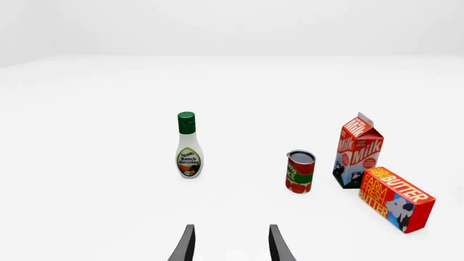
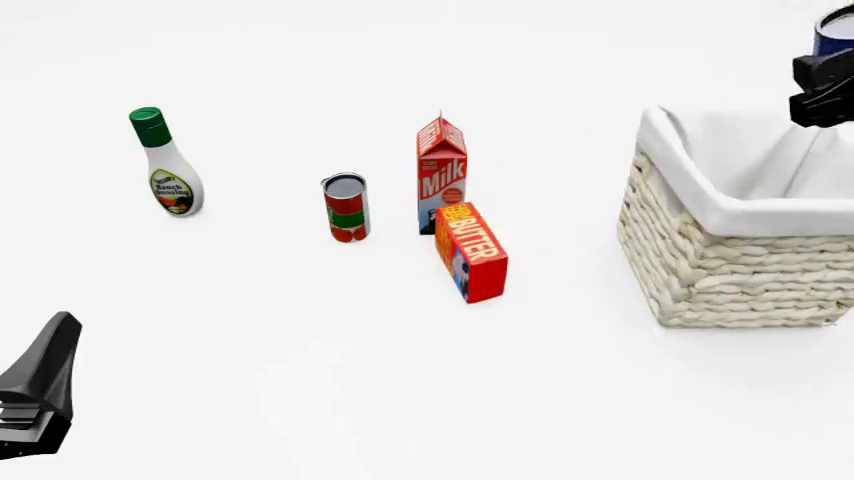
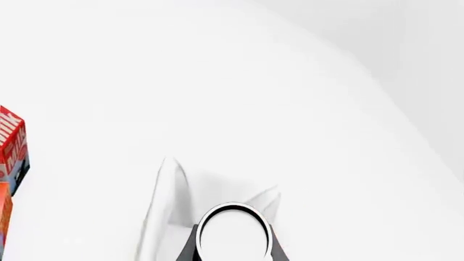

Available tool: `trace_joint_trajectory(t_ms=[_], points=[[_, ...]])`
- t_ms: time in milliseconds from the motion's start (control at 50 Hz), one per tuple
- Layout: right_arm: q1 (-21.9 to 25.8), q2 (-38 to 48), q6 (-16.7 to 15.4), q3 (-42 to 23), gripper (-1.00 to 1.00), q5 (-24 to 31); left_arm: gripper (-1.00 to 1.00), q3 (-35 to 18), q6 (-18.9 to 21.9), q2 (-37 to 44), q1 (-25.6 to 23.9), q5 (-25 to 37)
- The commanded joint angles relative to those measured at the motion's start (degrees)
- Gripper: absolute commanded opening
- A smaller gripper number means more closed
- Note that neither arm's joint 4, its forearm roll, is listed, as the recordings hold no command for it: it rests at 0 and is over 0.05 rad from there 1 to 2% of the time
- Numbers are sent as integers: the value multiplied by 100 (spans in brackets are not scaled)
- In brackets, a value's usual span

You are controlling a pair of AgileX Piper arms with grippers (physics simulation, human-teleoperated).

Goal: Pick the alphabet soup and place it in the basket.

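Observation:
The alphabet soup (image 2: 837,34) shows as a blue can at the front view's top right edge, held in the air over the far right part of the basket (image 2: 727,265). My right gripper (image 2: 825,88) is shut on it. In the right wrist view the can's pale round top (image 3: 233,235) sits between the dark fingers (image 3: 190,249), with the basket's white liner (image 3: 168,209) below it. My left gripper (image 1: 232,246) is open and holds nothing; it hovers at the near left (image 2: 54,340), far from the basket.
A ranch dressing bottle (image 2: 167,165) stands at the far left. A red-and-green can (image 2: 346,207), a milk carton (image 2: 442,173) and a butter box (image 2: 471,251) cluster mid-table, left of the basket. The same items appear ahead of my left gripper.

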Motion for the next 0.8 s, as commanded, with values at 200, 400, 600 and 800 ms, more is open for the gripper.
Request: trace_joint_trajectory(t_ms=[200,400,600,800], points=[[-80,530,-303,-170,-100,68,100,0,0,0,0,0],[-47,733,-401,-341,-100,111,100,0,0,0,0,0],[-22,1039,-600,-619,-100,244,100,0,0,0,0,0],[-39,1401,-776,-813,-100,295,100,0,0,0,0,0]])
